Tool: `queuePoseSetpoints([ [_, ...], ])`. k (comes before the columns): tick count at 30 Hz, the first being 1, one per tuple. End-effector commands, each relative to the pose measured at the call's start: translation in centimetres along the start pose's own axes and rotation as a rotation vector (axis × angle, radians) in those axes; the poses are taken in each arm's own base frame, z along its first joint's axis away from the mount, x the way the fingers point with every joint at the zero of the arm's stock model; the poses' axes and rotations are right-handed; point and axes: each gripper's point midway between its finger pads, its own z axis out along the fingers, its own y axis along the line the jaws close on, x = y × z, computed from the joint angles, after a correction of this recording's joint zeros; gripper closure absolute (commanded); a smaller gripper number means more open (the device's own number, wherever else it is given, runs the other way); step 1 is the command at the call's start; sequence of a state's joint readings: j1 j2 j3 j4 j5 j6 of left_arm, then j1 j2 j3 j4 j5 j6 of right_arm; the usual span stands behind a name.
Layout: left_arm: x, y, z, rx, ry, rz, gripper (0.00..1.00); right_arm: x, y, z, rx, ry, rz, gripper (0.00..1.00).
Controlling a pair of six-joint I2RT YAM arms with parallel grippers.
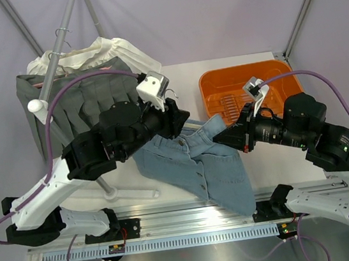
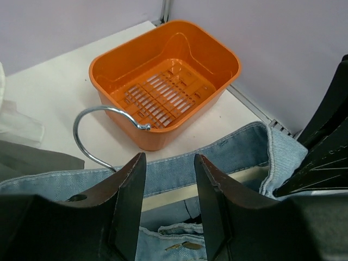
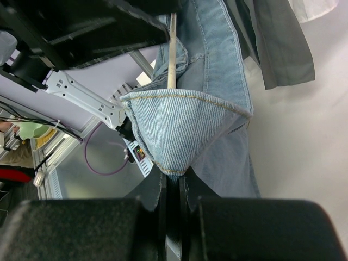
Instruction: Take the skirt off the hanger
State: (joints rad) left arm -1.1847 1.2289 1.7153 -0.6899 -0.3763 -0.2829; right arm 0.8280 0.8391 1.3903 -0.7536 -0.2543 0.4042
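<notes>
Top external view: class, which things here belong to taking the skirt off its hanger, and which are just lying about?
Belongs to the job: denim skirt; hanger; left gripper, astride the hanger; right gripper, pinching the skirt's corner.

Just lying about: orange basket; grey pleated garment; white garment; clothes rack.

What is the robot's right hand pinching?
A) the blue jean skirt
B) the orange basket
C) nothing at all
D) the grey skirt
A: the right gripper is shut on a folded corner of the blue jean skirt, well away from the orange basket.
</notes>
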Motion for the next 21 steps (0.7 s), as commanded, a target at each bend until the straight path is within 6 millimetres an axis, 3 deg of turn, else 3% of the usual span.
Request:
queuePoseSetpoints([
  [1, -0.9, -0.5, -0.8, 0.017, -0.012, -0.067, 0.56, -6.0, 3.8, -2.2, -0.118, -0.214, -0.063, 1.00],
  [8, -1.2, -0.3, -1.2, 0.018, -0.031, -0.080, 0.55, -6.0, 3.7, -2.3, -0.108, -0.203, -0.068, 1.00],
  [11, -2.1, -0.6, -1.8, 0.048, -0.061, -0.076, 0.51, -5.6, 3.1, -2.2, -0.083, -0.191, -0.066, 1.00],
  [13, -2.5, -0.7, -2.0, 0.056, -0.071, -0.068, 0.42, -5.2, 2.9, -2.1, -0.075, -0.185, -0.060, 1.00],
  [21, -3.5, 0.1, -3.0, 0.033, -0.097, -0.036, 0.36, -5.2, 2.9, -2.6, -0.073, -0.199, -0.052, 1.00],
])
